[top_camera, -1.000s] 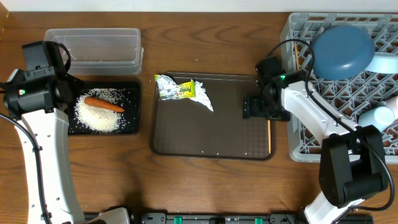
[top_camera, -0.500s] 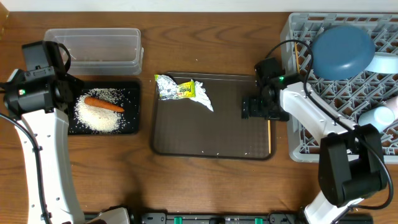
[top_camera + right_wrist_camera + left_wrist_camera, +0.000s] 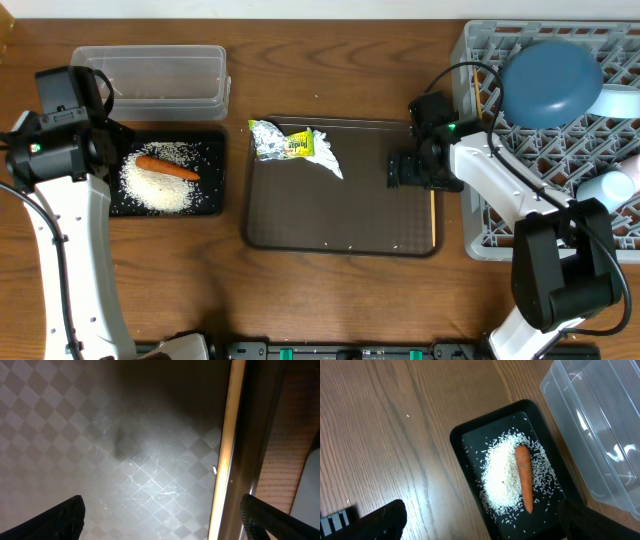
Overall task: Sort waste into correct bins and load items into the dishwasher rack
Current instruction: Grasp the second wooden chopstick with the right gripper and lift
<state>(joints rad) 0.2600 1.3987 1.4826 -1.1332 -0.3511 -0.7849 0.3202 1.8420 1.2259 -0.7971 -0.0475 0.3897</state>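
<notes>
Atop the grainy rice heap (image 3: 497, 485) lies a tapered carrot (image 3: 523, 477).

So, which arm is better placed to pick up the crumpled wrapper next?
Right. The right tool is open above the brown tray, where the wrapper lies. The left tool hangs over the black tray, farther away.

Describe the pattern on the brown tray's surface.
The tray shows checkered diamonds, clearest in right wrist view.
</notes>
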